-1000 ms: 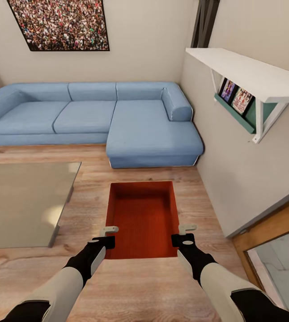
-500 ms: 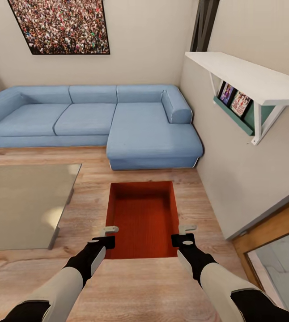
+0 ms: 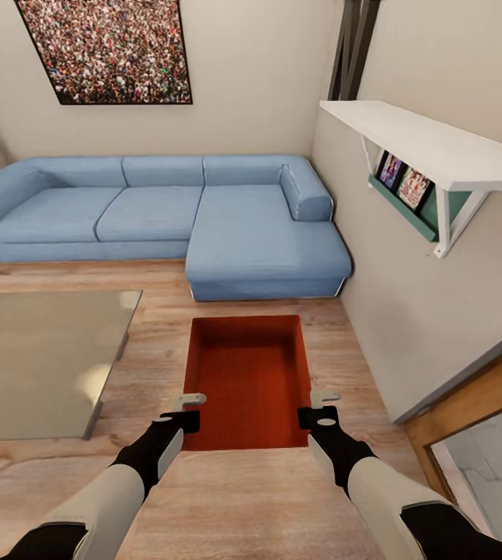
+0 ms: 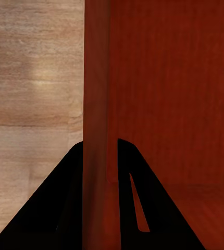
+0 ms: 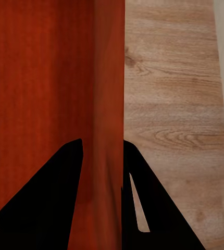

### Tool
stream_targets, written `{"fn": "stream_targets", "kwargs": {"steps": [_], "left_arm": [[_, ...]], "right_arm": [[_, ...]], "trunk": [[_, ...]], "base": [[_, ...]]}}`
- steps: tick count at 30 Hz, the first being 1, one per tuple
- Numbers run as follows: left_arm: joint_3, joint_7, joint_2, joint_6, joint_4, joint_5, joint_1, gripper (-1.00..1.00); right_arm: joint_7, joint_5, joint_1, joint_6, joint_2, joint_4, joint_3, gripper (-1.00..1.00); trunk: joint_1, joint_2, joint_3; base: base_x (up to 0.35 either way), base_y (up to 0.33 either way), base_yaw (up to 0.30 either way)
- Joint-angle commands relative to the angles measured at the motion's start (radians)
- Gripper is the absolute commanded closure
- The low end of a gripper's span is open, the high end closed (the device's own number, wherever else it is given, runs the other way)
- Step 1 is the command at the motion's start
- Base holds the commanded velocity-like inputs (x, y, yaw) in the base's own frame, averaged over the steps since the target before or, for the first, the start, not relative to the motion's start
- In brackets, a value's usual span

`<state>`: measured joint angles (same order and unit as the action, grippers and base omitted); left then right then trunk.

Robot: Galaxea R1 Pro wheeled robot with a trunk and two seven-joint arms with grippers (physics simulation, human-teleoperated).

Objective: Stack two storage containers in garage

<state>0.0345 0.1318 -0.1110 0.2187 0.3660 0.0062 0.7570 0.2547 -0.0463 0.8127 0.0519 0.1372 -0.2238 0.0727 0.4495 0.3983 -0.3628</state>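
Room: a living room with a light wood-plank floor (image 3: 243, 498), a blue corner sofa (image 3: 204, 218) against the far wall, a framed crowd picture (image 3: 107, 47) above it, a glass-topped table (image 3: 41, 358) to the left and a white wall shelf (image 3: 430, 144) to the right.
Box: one red-orange container (image 3: 249, 381) hangs level in front of the robot, above the wood floor, open side up and empty.
Left gripper (image 3: 183, 412): its dark fingers (image 4: 49, 208) straddle the box's left wall, one inside and one outside, pinching it.
Right gripper (image 3: 322, 411): its fingers (image 5: 159, 208) clasp the right wall the same way.
Step in hand: carrying the first box out of the living room, judging by the two-sided grip and the box held off the floor.
Next move: likely turning toward the wooden doorway (image 3: 468, 404) at the right; both arms need to keep equal spacing so the box neither slips nor twists.
Second box: not visible here.
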Motion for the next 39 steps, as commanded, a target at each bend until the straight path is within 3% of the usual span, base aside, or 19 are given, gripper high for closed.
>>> {"fn": "stream_targets", "kwargs": {"steps": [1, 31, 39], "left_arm": [[-0.004, 0.005, 0.001, 0.002, 0.013, 0.0, 0.001, 1.0], [-0.004, 0.005, 0.0, 0.001, 0.013, 0.0, 0.001, 1.0], [-0.005, 0.006, -0.001, -0.049, 0.008, 0.0, 0.001, 1.0]], "right_arm": [[0.003, 0.016, 0.0, 0.005, -0.011, 0.004, 0.019, 1.0], [0.003, 0.016, 0.0, 0.005, -0.011, 0.004, 0.019, 1.0], [0.003, 0.016, 0.0, 0.005, -0.011, 0.004, 0.019, 1.0]], "trunk": [[0.001, 0.002, 0.0], [0.001, 0.002, 0.048], [0.001, 0.002, 0.06]], "base": [[0.0, 0.0, 0.0], [0.0, 0.0, 0.0], [0.0, 0.0, 0.0]]}}
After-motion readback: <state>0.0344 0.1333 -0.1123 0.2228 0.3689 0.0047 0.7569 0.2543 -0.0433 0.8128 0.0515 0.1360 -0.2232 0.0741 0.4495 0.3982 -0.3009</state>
